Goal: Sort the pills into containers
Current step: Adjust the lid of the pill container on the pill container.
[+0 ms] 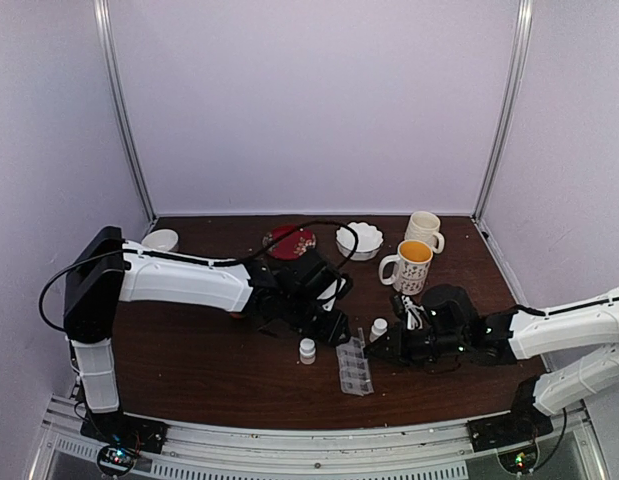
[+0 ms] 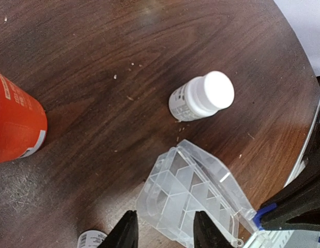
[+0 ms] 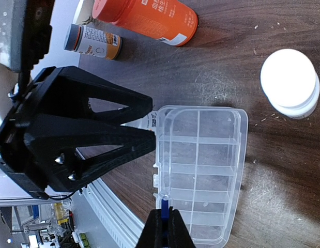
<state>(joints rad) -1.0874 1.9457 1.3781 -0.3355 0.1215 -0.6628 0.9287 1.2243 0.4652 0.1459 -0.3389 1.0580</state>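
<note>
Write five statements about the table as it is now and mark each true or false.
1. The right gripper is wide open. False: it is shut, at the edge of the pill box.
2. The left gripper has its fingers apart. True.
3. The box's compartments are full of pills. False: none show in them; the pills lie loose on the table.
4. The white bottle beside the box has its cap on. True.
5. Two mugs stand at the table's far right. True.
</note>
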